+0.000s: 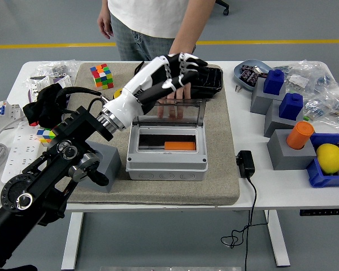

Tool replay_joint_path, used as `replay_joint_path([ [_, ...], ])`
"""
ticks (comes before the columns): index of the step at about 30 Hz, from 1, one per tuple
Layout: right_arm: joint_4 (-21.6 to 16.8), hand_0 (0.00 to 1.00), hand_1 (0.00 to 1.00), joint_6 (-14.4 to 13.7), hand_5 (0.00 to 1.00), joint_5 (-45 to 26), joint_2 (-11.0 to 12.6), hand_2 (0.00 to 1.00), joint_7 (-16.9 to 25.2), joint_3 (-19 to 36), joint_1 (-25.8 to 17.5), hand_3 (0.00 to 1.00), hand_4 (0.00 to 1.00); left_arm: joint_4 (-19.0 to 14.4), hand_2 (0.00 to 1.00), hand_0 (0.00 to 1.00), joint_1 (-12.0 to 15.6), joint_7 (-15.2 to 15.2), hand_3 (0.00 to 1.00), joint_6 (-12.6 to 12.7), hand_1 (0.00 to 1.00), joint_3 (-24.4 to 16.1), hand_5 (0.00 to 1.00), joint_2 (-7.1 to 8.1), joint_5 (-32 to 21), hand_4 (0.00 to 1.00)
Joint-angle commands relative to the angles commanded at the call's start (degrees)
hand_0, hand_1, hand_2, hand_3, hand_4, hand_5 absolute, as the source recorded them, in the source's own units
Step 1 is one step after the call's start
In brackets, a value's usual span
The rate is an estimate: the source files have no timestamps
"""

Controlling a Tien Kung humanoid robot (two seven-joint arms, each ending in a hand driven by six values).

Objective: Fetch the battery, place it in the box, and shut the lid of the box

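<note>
An orange battery (179,145) lies inside the grey box (166,166) on the mat. The box's clear lid (170,112) stands raised at the back. My left hand (178,70), white with black fingertips, hovers above and behind the lid with fingers spread and holding nothing. A person's hand (173,104) rests behind the lid, seen partly through it. My right hand is out of the picture.
Behind the box sit a black tray (206,79), two yellow tape measures (124,95) and a Rubik's cube (102,76). A grey block (101,164) lies left of the box. A black adapter (246,164) and grey stands with blue and orange blocks (285,121) occupy the right.
</note>
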State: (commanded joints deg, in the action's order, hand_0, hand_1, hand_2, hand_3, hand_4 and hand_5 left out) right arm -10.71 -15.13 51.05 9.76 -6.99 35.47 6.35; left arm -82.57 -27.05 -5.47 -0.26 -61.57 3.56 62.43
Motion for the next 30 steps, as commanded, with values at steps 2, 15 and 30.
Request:
replay_joint_path([
  [2,0.1,0.910,0.793,-0.1,0.998,-0.3,0.1,0.777,0.0,-0.3,0.0,0.799,0.998,1.1,0.827,0.829,-0.1,0.8,0.782,4.8,0.842,0.2,0.787,0.54,4.8,0.998],
  [15,0.0,0.908,0.788,0.3,0.998,-0.6,0.2,0.772,0.2,-0.5,0.2,0.798,0.998,4.3,0.959,0.998,-1.5,7.4,0.896,11.7,0.998,8.4,0.946,4.90,36.1,0.998],
  [30,0.0,0.906,0.786,0.2,0.998,-0.7,0.3,0.771,0.2,-0.7,0.2,0.798,0.998,5.4,0.984,0.998,-2.5,11.8,0.880,4.7,0.998,11.9,0.998,6.31,67.6,0.998],
])
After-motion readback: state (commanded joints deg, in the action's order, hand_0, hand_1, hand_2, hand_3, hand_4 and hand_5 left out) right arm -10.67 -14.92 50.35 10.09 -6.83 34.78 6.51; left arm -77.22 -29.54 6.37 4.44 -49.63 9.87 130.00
